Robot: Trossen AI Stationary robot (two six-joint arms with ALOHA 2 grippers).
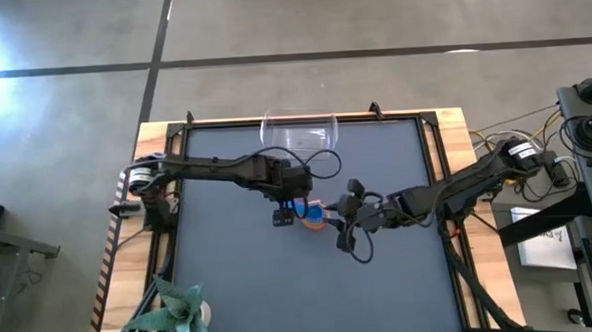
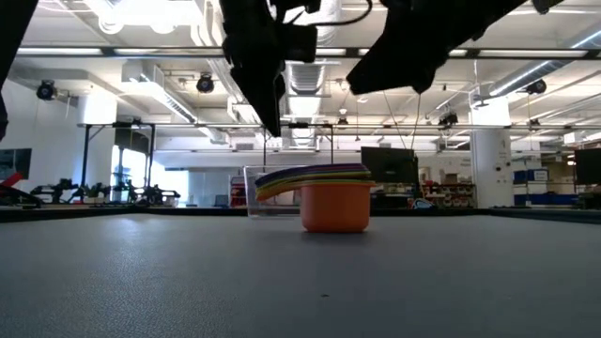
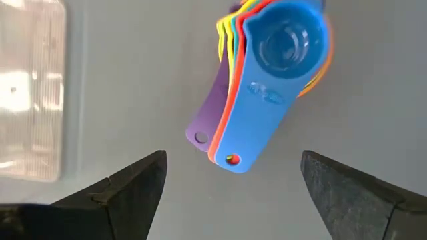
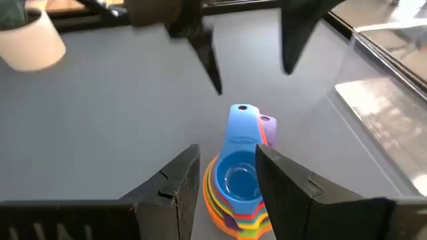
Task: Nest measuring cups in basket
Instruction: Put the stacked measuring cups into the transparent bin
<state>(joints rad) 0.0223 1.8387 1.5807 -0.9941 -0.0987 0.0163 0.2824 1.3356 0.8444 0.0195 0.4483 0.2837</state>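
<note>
Measuring cups (image 3: 280,47), stacked on the surface (image 1: 240,268), point their handles at the wide-apart left pincer (image 3: 230,180) just above, while the right pincer (image 4: 227,177), apart too, hangs over the bowls.

Just ahead of the left gripper (image 3: 230,177), the measuring cups (image 3: 267,73) are smooth, glossy plastic. Off to its side, the basket (image 3: 30,90) is clear ribbed plastic. The table (image 3: 133,87) under it is matt and finely grained.
</note>
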